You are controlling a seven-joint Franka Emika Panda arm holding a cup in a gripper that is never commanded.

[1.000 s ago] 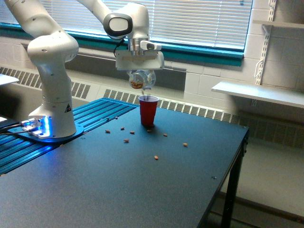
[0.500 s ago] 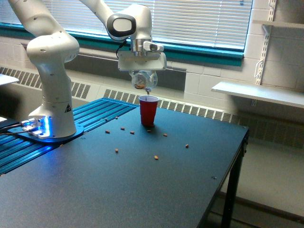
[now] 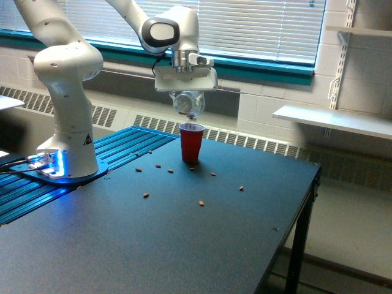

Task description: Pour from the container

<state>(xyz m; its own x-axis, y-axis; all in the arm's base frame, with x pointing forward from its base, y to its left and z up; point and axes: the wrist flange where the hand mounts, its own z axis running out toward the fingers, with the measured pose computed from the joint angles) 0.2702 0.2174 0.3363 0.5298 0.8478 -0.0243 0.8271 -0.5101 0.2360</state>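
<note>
Container: the clear cup point(image 3: 187, 103) hangs in the upper middle of the frame, tipped over on its side just above the red cup point(image 3: 191, 143), a little toward the exterior view's left of that rim
Pincer: the gripper point(image 3: 187, 98) is clamped on the clear cup, which sits tucked under the white hand; you cannot make out the fingers themselves
Contents: the clear cup looks nearly empty; a small speck shows at its lower lip, too small for you to name
Spill risk: brown bits point(image 3: 201, 203) already lie scattered on the dark table point(image 3: 184, 245) around the red cup, so expect more to miss if the mouth is not centred over the rim
Cause: the mouth sits off-centre and apart from the rim, so pieces can strike the rim and bounce out
Knock risk: the red cup is light and stands free; if you lower or swing the arm it could tip
Edges: the table's right edge point(image 3: 318, 174) and the near corner drop off to the floor; rolling pieces can go over there
Open room: wide bare tabletop lies in the lower half of the frame, well apart from both cups
Tight side: the robot base point(image 3: 67, 141) and blue ribbed panel point(image 3: 122, 144) crowd the frame's left; the window sill point(image 3: 257, 67) is close behind
</note>
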